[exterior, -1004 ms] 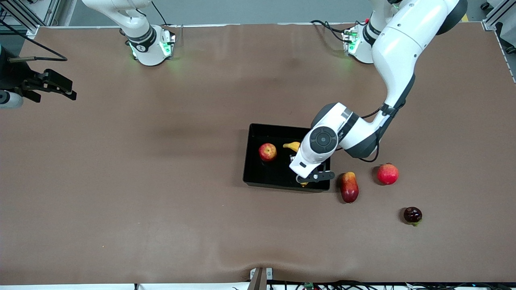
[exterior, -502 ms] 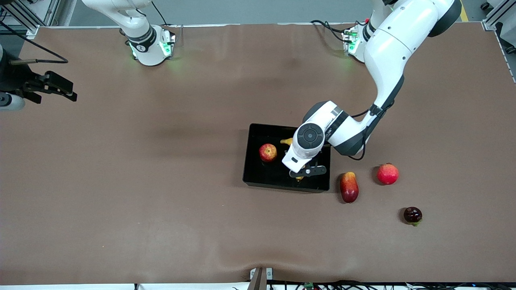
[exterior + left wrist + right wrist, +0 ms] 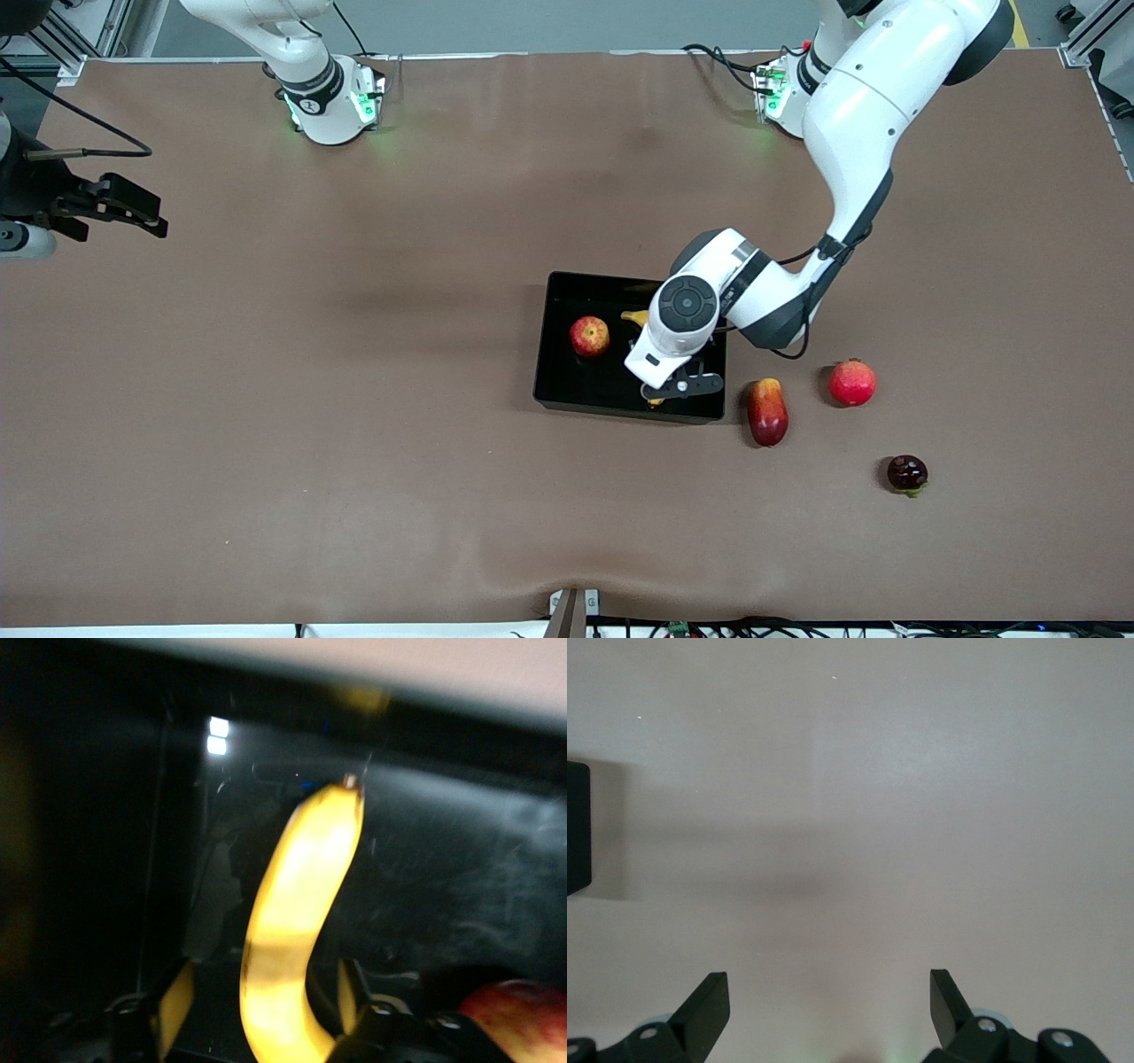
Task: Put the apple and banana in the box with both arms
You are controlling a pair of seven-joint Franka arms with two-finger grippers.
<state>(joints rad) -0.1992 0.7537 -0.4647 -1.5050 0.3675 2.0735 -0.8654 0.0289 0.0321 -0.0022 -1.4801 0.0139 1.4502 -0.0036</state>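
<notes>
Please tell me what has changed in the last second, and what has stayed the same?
The left gripper, low in the box, has opened and let go of the banana, which now lies in the box beside the apple. The right gripper waits open over bare table at the right arm's end. The apple, box and three loose fruits did not move.

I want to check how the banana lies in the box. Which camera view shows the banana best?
The left wrist view: the banana fills the middle of the picture, lying in the box between the left gripper's open fingers. In the front view only its tips show past the left arm. The right wrist view shows no banana.
</notes>
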